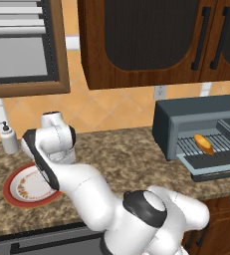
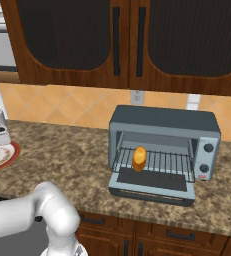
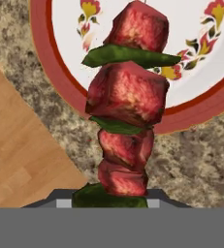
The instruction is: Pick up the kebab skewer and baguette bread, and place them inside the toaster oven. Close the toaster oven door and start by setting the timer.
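Red-brown meat chunks w/ green pepper slices betw. them are being shown close up in the hand view: the kebab skewer [image 3: 127,104] is being held roughly level, crosswise to the pincer's axis, its one end sitting at the pincer [image 3: 111,202], which is judged to be clamped on it, tho the fingertips themselves are being hidden by the food. Below it a red-rimmed floral plate [image 3: 67,38] is being seen on the speckled granite worktop [image 3: 200,155], so the skewer is being carried just above the plate, at the far left of the base views. It is prob. light and stiff along the stick but knobbly; the chunks are being judged soft and liable to spin, so a hold at the stick or end chunk is being preferred. The baguette bread [image 2: 140,158], a stubby golden loaf, is already lying on the wire rack inside the toaster oven [image 2: 165,120], whose toaster oven door [image 2: 154,192] is hanging open.
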